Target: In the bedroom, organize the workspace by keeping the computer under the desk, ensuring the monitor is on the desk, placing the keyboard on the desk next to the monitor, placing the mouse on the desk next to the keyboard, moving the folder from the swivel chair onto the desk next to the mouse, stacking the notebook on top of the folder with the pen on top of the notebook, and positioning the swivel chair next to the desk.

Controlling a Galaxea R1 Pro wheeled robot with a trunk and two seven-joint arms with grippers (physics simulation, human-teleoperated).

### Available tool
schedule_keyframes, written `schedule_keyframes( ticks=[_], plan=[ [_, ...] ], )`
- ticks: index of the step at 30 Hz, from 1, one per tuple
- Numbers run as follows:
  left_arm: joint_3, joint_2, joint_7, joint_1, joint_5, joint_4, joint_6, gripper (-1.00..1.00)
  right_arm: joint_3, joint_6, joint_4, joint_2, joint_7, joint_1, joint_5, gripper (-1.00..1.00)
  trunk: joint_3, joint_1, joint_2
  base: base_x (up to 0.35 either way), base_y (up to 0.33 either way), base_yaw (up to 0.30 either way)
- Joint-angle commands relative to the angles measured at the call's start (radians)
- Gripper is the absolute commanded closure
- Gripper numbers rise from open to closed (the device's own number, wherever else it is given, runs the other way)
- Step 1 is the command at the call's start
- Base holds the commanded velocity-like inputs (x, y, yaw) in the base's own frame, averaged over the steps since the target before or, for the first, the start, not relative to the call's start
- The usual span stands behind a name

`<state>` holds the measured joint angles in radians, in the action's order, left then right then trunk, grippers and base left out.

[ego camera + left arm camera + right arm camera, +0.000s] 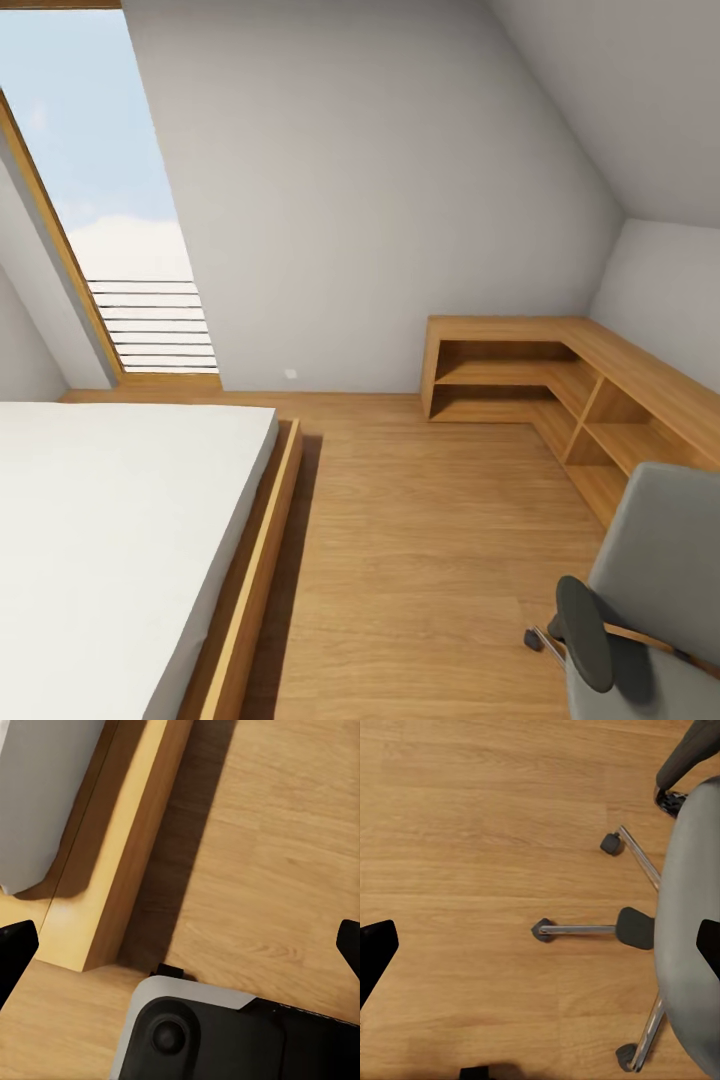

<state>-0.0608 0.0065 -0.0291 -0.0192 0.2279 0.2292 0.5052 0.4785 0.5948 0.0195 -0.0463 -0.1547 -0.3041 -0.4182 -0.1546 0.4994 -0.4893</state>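
The swivel chair (660, 560) stands at the lower right of the head view, showing its grey padded back and a black armrest (592, 636). In the right wrist view the swivel chair (682, 870) is seen from above, with its chrome star base (585, 929) and castors on the wooden floor. My right gripper (540, 945) hangs open above the floor beside that base, its black fingertips (376, 949) far apart with nothing between them. Over the floor by the bed's corner, my left gripper (180, 945) is also open and empty.
A low bed (120, 540) with a white mattress and wooden frame (112, 870) fills the left. A wooden corner shelf unit (560, 390) runs along the far right walls. A tall window (110, 200) is at the back left. Wooden floor (420, 560) lies between bed and chair.
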Motion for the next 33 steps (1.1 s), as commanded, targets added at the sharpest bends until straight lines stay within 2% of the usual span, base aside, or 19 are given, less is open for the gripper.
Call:
schedule_keyframes(
  ticks=[1, 10, 33],
  plan=[
    [-0.005, 0.000, -0.003, -0.001, -0.001, -0.001, 0.003, -1.00, 0.009, 0.003, 0.002, 0.001, -0.004, -0.001, -0.004, -1.00, -0.002, 0.000, -0.002, 0.006, 0.000, 0.000],
    [-0.005, 0.001, -0.003, -0.001, -0.001, -0.001, 0.003, -1.00, 0.009, 0.002, 0.003, 0.006, -0.003, -0.001, -0.005, -1.00, -0.002, 0.000, -0.002, 0.152, 0.000, 0.000],
    [-0.004, 0.001, -0.003, -0.001, -0.001, -0.001, 0.003, -1.00, 0.011, 0.000, 0.004, 0.019, -0.003, -0.001, -0.005, -1.00, -0.002, 0.000, -0.002, 0.284, 0.000, -0.001]
  ],
)
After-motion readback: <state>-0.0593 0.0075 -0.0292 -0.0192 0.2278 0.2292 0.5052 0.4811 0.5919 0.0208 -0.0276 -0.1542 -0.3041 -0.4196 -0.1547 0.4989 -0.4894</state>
